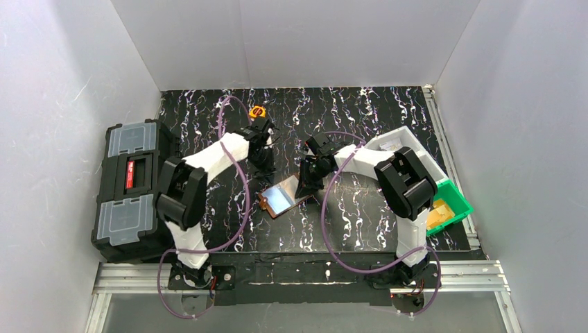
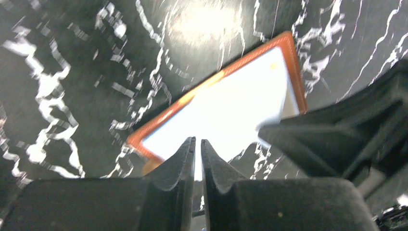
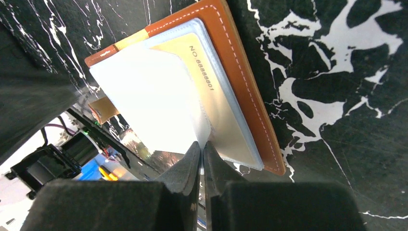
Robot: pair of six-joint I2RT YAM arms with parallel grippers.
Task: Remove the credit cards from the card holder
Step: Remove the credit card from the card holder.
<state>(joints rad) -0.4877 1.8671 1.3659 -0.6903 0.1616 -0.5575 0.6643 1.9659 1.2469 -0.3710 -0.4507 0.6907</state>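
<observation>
Top external: white walls (image 1: 298,41) enclose marbled black table (image 1: 374,225).

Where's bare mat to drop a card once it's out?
The near strip between the holder and the arm bases is bare, and so is the far mat between the orange object and the white bin. The centre is crowded: the left end effector and right end effector flank the holder.
</observation>
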